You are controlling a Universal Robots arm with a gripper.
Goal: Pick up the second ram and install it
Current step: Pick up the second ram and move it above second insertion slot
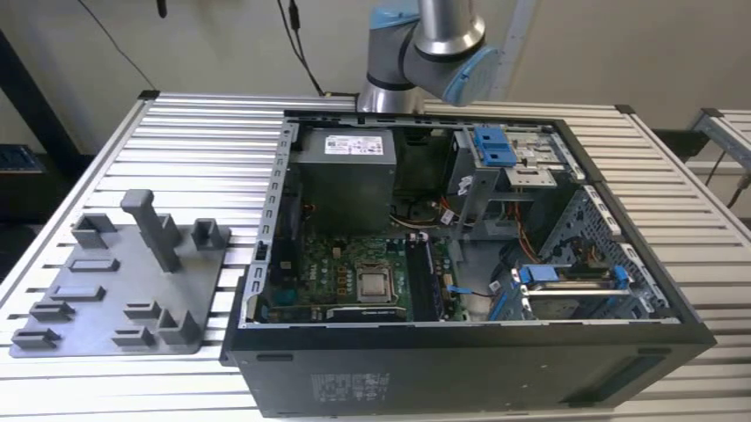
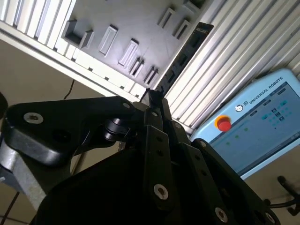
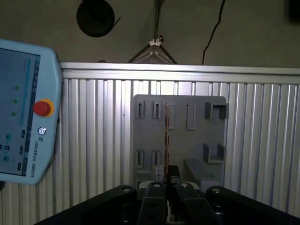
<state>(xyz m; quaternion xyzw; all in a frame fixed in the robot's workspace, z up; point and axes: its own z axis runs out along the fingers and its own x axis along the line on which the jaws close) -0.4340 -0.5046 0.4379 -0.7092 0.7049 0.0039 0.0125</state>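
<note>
A plain beige wall is standing behind the ribbed aluminium table, with dark cables hanging down it. Another slatted table is showing at the exterior view's right, and soft, even light is falling across both.

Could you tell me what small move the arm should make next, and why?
Probably carry the second ram toward the open computer case: the gripper is shut on it over the grey holder tray, well apart from the motherboard.
</note>
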